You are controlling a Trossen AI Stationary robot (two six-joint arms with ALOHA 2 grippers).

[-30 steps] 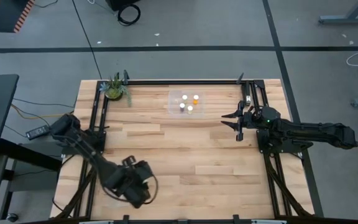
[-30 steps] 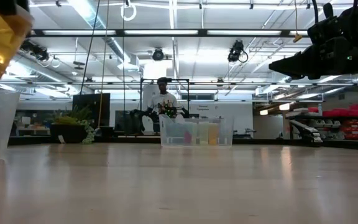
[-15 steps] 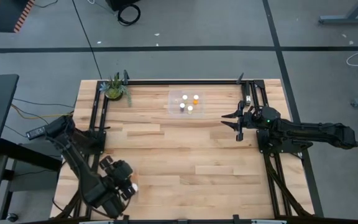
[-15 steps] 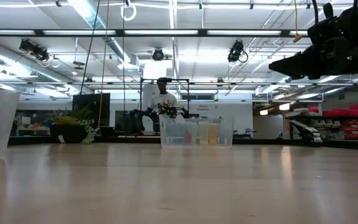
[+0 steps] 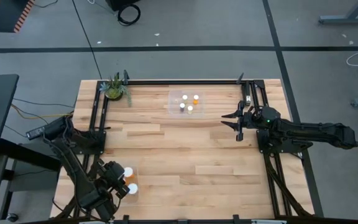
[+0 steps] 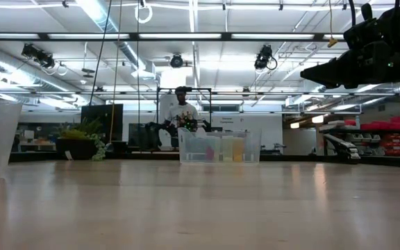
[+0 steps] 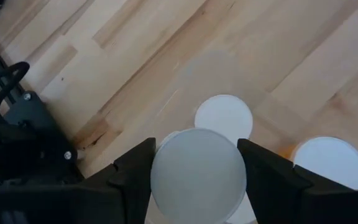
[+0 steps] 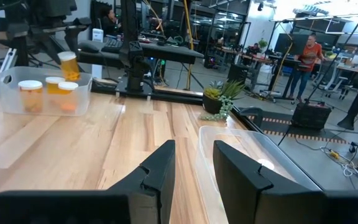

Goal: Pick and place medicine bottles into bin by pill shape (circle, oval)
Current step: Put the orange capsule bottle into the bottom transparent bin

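My left gripper (image 5: 118, 182) is at the table's near left corner, shut on a medicine bottle (image 7: 197, 174), orange with a white cap. It holds the bottle over a clear bin (image 8: 5, 102) in which up to three more bottles (image 8: 31, 94) stand. Their caps (image 7: 224, 115) show below the held one. A second clear bin (image 5: 187, 103) at the far middle holds several bottles. My right gripper (image 5: 231, 122) is open and empty at the right, above the table, fingers pointing left. My left gripper pinches the bottle at its top, by the white cap (image 7: 197, 144), between its two fingers, one on each side. The fingers (image 7: 132, 168) come from above, pointing down. The bottle (image 8: 69, 66) hangs upright, clear above the bin.
A small green potted plant (image 5: 115, 89) stands at the far left corner. Black frame rails (image 5: 96, 115) run along the left, right and far sides. Bare wood (image 5: 185, 149) lies between the two bins. A person (image 6: 181, 111) stands in the room beyond.
My left gripper has gone toward the table's left edge with the bottle, out of the low view, and now stands over the near left bin. The bottles in that bin have come into sight in the high view.
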